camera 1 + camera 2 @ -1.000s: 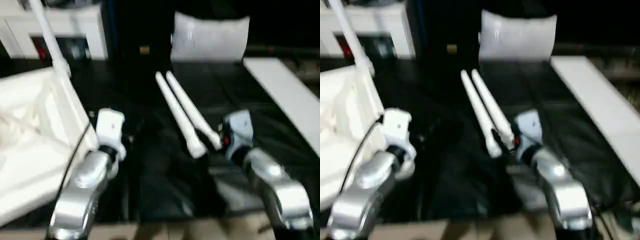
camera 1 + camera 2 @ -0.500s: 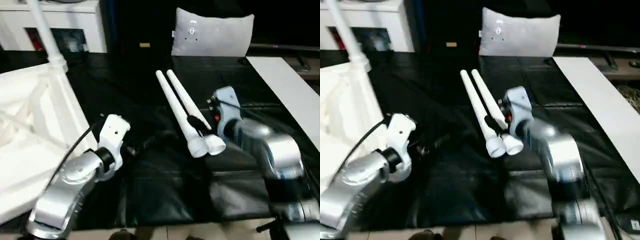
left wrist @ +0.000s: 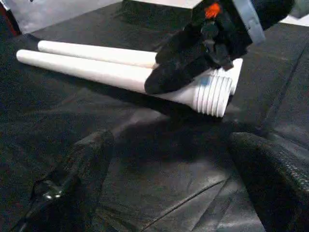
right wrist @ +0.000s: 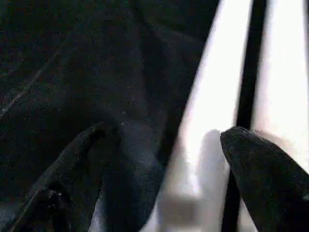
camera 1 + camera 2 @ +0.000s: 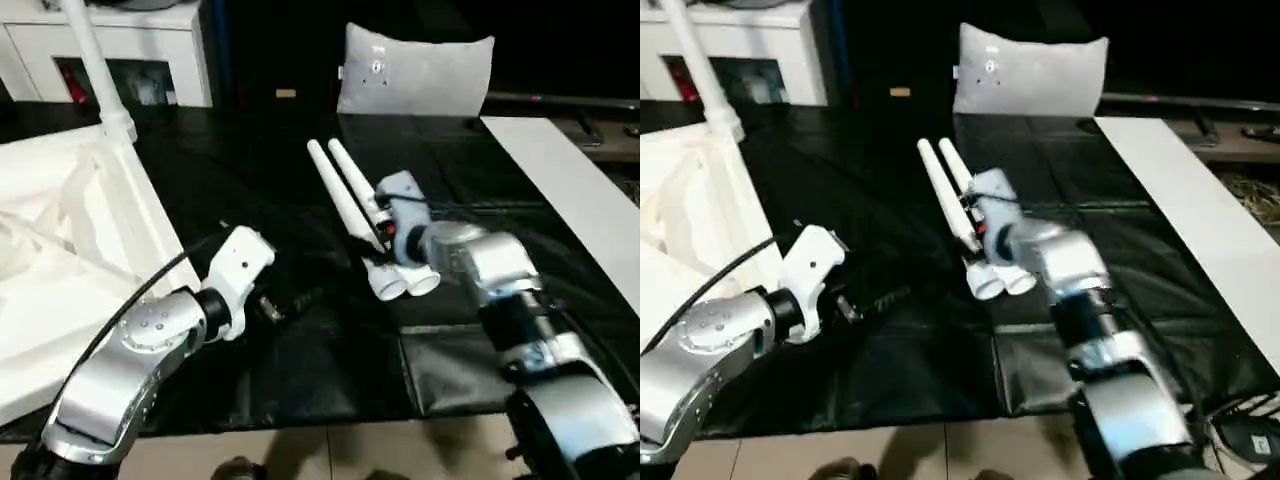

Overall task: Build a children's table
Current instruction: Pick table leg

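The black work table (image 5: 300,360) carries all the parts. The white table top (image 5: 70,250) lies upside down at its left edge, with one leg (image 5: 95,70) already standing in the far corner socket. Two loose legs (image 5: 350,210) lie side by side near the middle of the table.

They look like light, stiff, smooth plastic tubes that can roll; the best hold is probably just above the threaded collar (image 3: 215,94).

The right gripper (image 3: 193,63) is spread over these legs, grasping nothing yet. The left gripper (image 5: 285,305) hangs open and empty nearby. No readable writing is seen.
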Controlling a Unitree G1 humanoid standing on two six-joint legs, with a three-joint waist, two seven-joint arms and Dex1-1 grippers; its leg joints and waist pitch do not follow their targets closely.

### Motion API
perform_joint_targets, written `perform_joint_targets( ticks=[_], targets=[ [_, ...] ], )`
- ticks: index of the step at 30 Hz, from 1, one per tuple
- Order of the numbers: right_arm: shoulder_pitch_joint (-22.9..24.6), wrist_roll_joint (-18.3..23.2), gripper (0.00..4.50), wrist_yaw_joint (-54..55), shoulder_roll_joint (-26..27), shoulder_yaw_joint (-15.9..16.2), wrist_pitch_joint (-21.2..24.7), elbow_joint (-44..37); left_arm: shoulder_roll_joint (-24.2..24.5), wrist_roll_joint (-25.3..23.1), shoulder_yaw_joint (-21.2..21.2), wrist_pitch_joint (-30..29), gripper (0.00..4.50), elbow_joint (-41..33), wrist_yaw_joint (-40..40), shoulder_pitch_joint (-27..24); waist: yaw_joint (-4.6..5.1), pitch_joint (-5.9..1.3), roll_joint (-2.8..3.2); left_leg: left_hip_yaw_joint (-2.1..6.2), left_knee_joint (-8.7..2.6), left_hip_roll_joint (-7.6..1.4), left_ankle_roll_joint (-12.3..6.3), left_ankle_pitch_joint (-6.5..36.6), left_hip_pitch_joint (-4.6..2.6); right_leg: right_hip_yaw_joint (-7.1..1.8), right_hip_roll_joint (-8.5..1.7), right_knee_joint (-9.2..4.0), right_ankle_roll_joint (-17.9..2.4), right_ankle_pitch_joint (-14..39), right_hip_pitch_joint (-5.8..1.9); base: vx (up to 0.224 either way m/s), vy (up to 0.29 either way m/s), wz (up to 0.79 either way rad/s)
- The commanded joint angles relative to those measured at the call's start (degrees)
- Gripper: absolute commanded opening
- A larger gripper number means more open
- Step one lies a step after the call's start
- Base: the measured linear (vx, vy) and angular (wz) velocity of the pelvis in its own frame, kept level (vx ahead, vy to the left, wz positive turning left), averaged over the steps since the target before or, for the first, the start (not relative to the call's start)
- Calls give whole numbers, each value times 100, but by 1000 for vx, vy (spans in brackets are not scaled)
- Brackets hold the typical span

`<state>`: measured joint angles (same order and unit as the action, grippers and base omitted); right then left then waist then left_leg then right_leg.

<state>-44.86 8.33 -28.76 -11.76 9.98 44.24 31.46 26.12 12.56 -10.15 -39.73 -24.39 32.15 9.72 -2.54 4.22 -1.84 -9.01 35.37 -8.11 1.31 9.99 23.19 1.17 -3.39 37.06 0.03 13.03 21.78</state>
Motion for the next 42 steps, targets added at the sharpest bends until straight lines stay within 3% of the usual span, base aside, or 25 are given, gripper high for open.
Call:
perform_joint_targets(
  ticks=[1,3,8,16,24,27,31,42],
  targets=[
    [-109,-78,365,-82,-36,60,-80,196,21,-48,-104,-59,433,-83,8,77,-19,-353,42,140,-522,-433,366,1364,-158,-230,-462,-454,-1153,843,-126,0,0,0],
    [-148,-122,332,-177,-14,83,-141,416,26,-46,-126,-63,433,-75,-5,87,-16,-354,41,121,-513,-431,338,1321,-154,-226,-461,-446,-1191,775,-127,0,0,0],
    [-201,-158,297,-275,6,113,-73,681,27,-53,-146,-87,433,-74,-11,92,-27,-347,25,73,-510,-445,306,1292,-175,-244,-453,-464,-1193,871,-116,0,0,0],
    [-220,-184,226,-657,-1,322,247,822,65,-59,-180,-104,433,-82,-16,93,-30,-330,43,91,-539,-457,427,1679,-204,-251,-451,-505,-1078,1402,-68,0,0,0],
    [-248,-373,167,-752,25,521,446,977,94,-70,-205,-108,433,-72,-6,113,-25,-328,25,103,-556,-464,499,1831,-208,-256,-453,-515,-1045,1498,-47,0,0,0],
    [-291,-390,167,-590,65,378,138,1127,89,-69,-204,-110,433,-70,-15,110,-24,-327,33,100,-552,-462,541,1896,-218,-260,-464,-525,-1050,1572,-27,0,0,0],
    [-382,-289,205,-424,114,71,56,1310,90,-65,-208,-117,433,-79,-25,105,-13,-322,21,110,-559,-462,570,2065,-225,-261,-463,-542,-1004,1745,-13,0,0,0],
    [-516,-349,314,-486,234,67,235,1626,109,-63,-234,-115,433,-73,-21,115,-46,-346,40,96,-562,-464,553,1853,-212,-260,-452,-507,-1074,1329,-32,0,0,0]
  ],
)
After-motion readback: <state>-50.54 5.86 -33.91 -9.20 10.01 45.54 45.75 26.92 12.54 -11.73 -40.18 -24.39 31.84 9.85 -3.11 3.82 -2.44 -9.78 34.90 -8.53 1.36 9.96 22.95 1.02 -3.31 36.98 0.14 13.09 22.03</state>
